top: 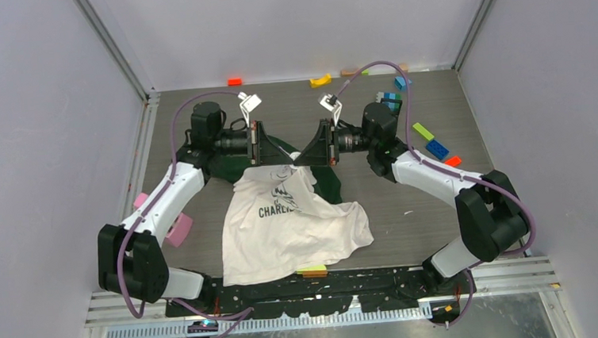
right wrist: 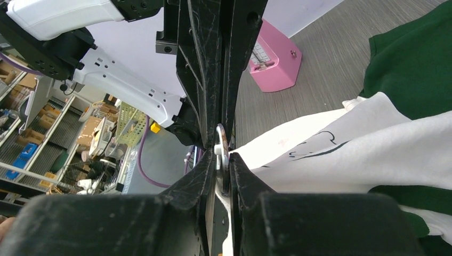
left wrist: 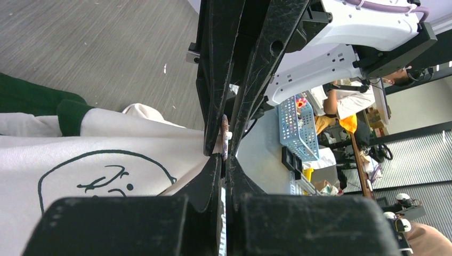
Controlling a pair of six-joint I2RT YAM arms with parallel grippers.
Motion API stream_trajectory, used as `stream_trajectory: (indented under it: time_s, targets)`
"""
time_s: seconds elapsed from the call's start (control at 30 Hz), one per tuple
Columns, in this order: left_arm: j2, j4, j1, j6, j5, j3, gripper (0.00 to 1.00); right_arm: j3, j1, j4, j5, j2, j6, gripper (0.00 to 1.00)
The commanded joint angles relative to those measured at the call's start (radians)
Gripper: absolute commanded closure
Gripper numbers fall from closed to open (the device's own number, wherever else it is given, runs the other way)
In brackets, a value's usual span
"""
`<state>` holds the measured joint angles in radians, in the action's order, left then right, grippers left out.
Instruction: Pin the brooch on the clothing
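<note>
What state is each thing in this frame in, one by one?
T-shirt: crumpled, print up, upper edge raised.
brooch: edge-on at that raised edge; whether it is pinned, cannot tell.
left gripper: shut, tips at the brooch.
right gripper: shut, tips at the brooch, facing the left's.

A grey wood-grain desk (top: 441,207) lay inside a booth of plain, pale walls: a back wall (top: 294,26), a left wall (top: 32,156) and a right wall (top: 563,119). Aluminium posts (top: 112,47) marked the two far corners, and a ribbed aluminium rail (top: 526,274) ran along the near edge. The light was soft and even and threw only faint shadows on the desk. Beyond the booth, the wrist views showed a cluttered workshop. It held a blue perforated basket (left wrist: 296,125), stocked shelving (right wrist: 32,128) and a grey slatted panel (left wrist: 421,160) at the far side.
</note>
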<state>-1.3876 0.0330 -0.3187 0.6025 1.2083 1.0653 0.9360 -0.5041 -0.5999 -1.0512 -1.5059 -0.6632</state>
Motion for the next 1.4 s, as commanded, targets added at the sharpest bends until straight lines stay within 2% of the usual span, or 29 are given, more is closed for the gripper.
stream_trajectory:
  time_s: [0.0,0.43,1.37]
  targets:
    - [0.062,-0.057,-0.011,0.022,0.046,0.008,1.00,0.017,0.012,-0.005,0.092,-0.015,0.009,0.85]
    - [0.074,-0.036,-0.004,-0.001,-0.022,0.002,1.00,-0.052,0.067,-0.132,0.152,-0.006,-0.062,0.85]
    - [0.073,-0.048,0.043,0.009,-0.076,-0.018,1.00,-0.092,0.119,-0.212,0.195,-0.030,-0.103,0.85]
